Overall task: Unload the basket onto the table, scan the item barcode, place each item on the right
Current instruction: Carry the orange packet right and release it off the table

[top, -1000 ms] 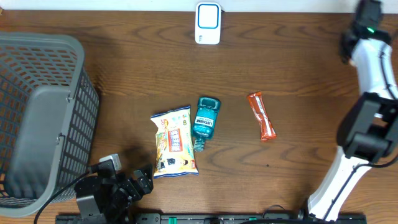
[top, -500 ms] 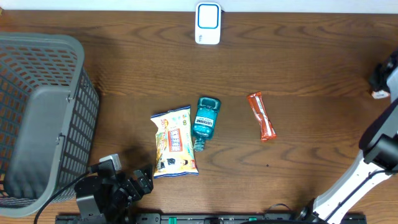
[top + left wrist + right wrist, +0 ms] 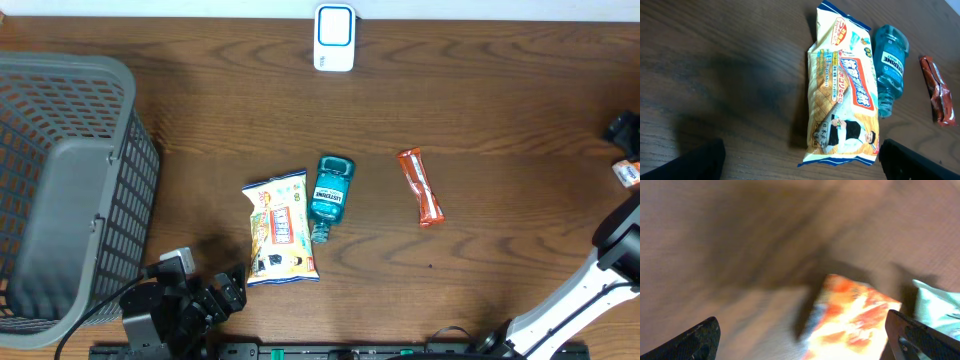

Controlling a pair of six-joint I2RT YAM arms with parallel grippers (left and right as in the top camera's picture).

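Overhead: the white-and-blue scanner [image 3: 334, 38] stands at the top centre of the worktop [image 3: 480, 90]. Mid-frame lie a snack bag [image 3: 280, 228], a teal mouthwash bottle [image 3: 330, 195] just beside it, and an orange bar [image 3: 421, 186] further right. A grey basket [image 3: 60, 190] fills the left. A small orange-and-white packet [image 3: 627, 172] lies at the right edge, near the right gripper [image 3: 621, 128]. The left gripper [image 3: 228, 288] sits at lower left.

Left wrist: the left gripper's [image 3: 802, 150] jaws are spread wide, with the bag [image 3: 842, 95], bottle [image 3: 889, 65] and bar [image 3: 939, 90] untouched.

Right wrist, blurred: the right gripper's [image 3: 801, 325] jaws are spread wide, and the packet [image 3: 850, 312] lies unpinched between them.
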